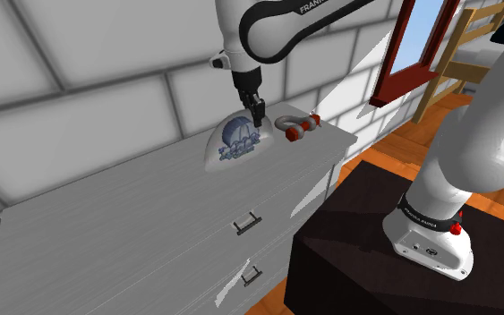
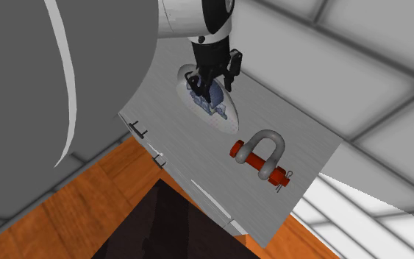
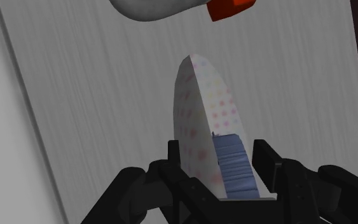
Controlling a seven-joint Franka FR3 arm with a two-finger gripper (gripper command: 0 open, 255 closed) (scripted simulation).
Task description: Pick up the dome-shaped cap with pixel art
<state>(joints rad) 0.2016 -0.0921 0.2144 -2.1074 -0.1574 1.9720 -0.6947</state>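
Note:
The dome-shaped cap (image 1: 236, 141) lies on the white dresser top (image 1: 106, 206), near its far end. It is white with a blue pixel pattern on the dome. My black gripper (image 1: 257, 114) comes down on the side of the cap nearest the shackle. In the second exterior view the gripper (image 2: 211, 84) stands over the cap (image 2: 211, 99). In the wrist view the gripper (image 3: 219, 172) has its two fingers open on either side of the cap (image 3: 203, 114), whose pale dotted brim reaches away from the hand. The cap still rests on the dresser.
A grey shackle with a red pin (image 1: 296, 127) lies just beyond the cap, close to the dresser's end corner (image 2: 260, 151). Drawer handles (image 1: 246, 224) face the dark stand (image 1: 375, 259). A red-framed panel (image 1: 411, 49) and a wooden frame (image 1: 474, 45) stand further off.

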